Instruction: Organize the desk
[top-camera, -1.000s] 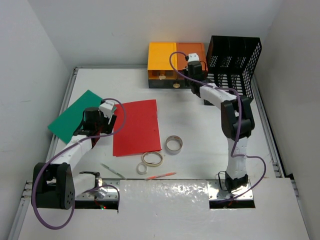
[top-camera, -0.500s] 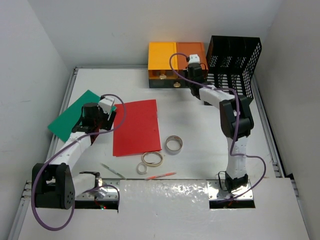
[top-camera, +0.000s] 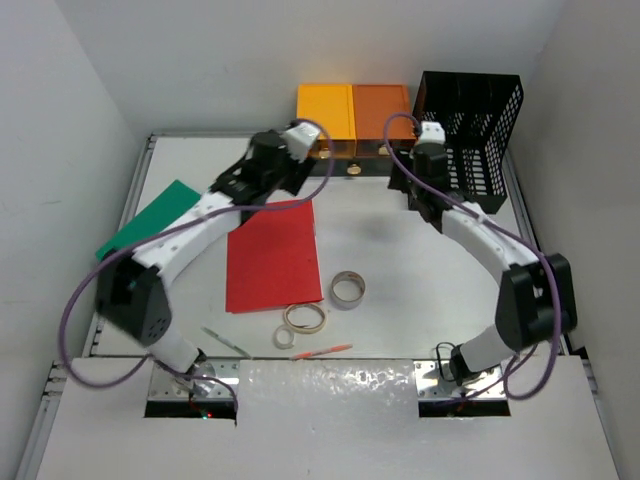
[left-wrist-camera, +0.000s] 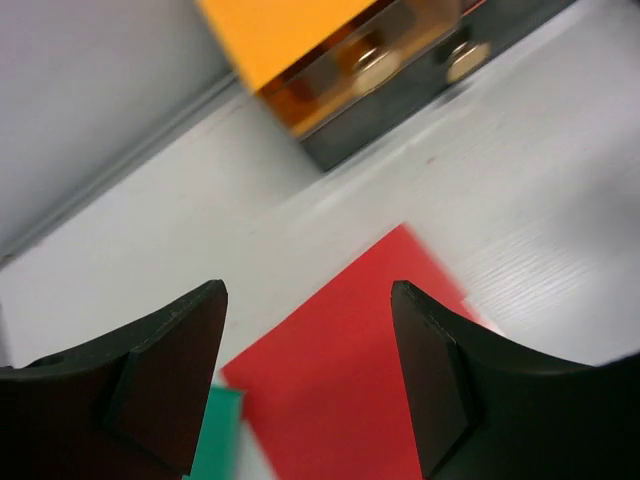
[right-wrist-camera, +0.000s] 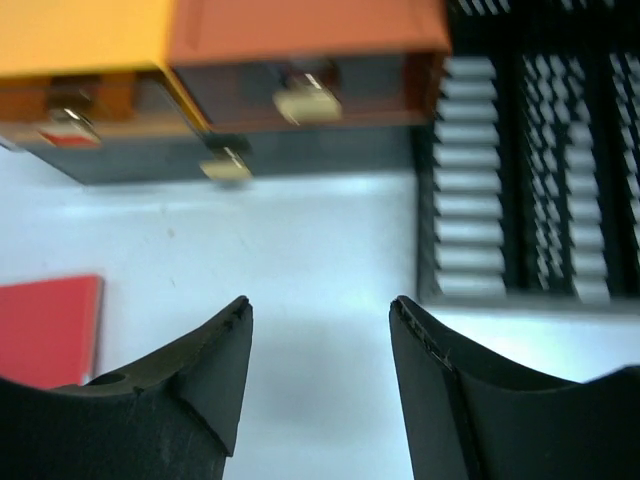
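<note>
the left gripper (left-wrist-camera: 308, 300) holds its fingers (left-wrist-camera: 150, 390) wide and empty; a red sheet (left-wrist-camera: 360, 400) on the white desk (left-wrist-camera: 540, 200) shows between them, the orange-and-yellow drawer unit (left-wrist-camera: 300, 40) beyond their tips. the right gripper (right-wrist-camera: 319, 310) is parted on nothing, bare desk between its fingers (right-wrist-camera: 170, 400).

Both arms stretched toward the drawer unit (top-camera: 352, 108), left gripper (left-wrist-camera: 308, 292) jaws apart, empty, right gripper (right-wrist-camera: 320, 302) likewise parted
</note>
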